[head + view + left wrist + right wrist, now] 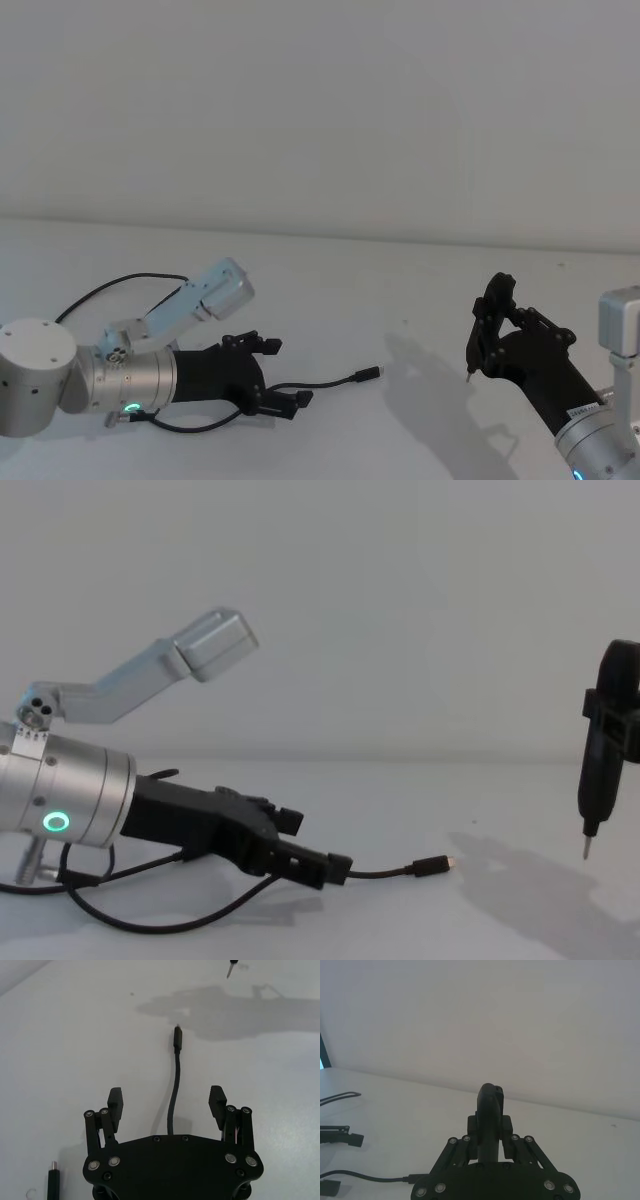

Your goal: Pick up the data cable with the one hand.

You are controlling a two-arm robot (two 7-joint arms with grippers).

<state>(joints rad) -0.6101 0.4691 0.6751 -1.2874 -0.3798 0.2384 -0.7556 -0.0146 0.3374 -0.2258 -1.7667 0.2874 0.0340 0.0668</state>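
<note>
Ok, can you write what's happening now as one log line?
left gripper: open, straddling data cable | data cable: on table, not gripped | right gripper: parked right, holding pen-like tool

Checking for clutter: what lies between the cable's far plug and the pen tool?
Bare table, in the head view, between the plug of the data cable and the pen tool in the right gripper. The left gripper straddles the cable, jaws open.

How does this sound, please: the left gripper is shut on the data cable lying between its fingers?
No: the left wrist view shows the left gripper open, its fingers apart, with the data cable lying between them. The right gripper holds a pen-like tool.
</note>
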